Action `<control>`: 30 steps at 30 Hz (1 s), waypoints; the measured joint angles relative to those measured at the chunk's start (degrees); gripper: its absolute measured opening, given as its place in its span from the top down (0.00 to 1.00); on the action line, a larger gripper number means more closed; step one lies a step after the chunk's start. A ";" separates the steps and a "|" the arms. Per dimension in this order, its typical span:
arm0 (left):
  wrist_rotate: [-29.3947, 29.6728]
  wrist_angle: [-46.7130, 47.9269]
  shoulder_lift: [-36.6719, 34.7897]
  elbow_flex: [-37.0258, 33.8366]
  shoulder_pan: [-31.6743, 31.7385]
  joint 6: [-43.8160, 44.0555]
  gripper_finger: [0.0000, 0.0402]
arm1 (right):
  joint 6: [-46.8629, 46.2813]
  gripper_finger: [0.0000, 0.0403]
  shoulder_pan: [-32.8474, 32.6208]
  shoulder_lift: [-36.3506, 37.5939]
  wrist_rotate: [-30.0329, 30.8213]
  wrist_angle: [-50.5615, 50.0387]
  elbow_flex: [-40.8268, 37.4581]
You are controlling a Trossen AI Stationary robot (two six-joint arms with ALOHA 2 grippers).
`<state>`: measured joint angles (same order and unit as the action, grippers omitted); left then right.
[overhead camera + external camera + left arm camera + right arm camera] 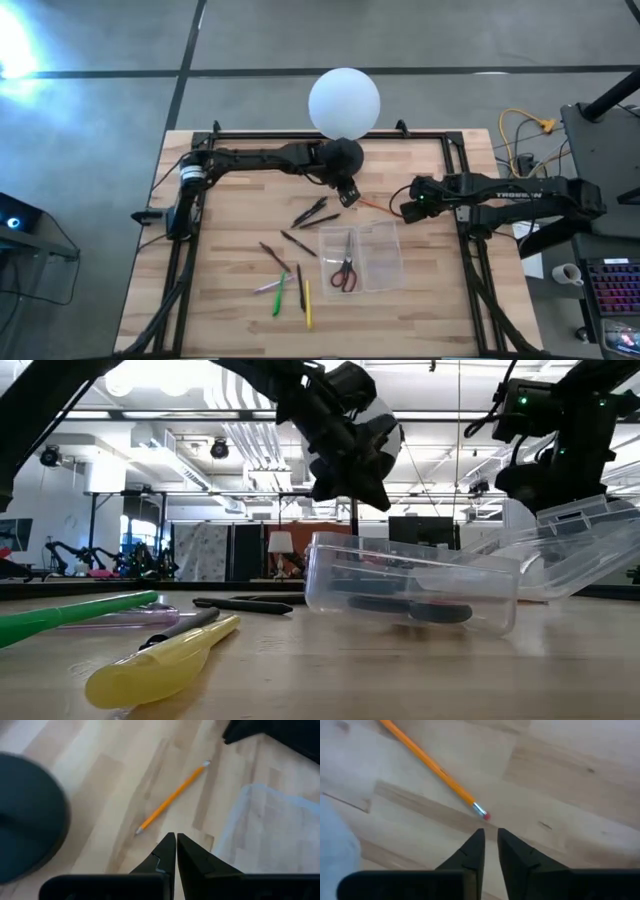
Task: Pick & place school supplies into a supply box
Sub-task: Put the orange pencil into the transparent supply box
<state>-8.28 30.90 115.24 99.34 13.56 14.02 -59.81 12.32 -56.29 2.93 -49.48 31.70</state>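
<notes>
both tools are hovering over the orange pencil lying on the surface, just far of the clear supply box. the left tool is clenched empty; the right tool is nearly clenched, grasping nothing. the red-handled scissors are lying inside the box. the white globe lamp is standing just behind the left tool, with loose pens spreading left of the box.
</notes>
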 joint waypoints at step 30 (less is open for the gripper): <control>-0.35 -17.10 13.55 -1.72 0.61 -3.02 1.00 | -12.69 0.98 -1.95 -0.97 -1.74 1.25 -2.76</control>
<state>-8.62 13.80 128.79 97.62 14.17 11.00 -72.50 10.37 -57.26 1.19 -48.24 28.94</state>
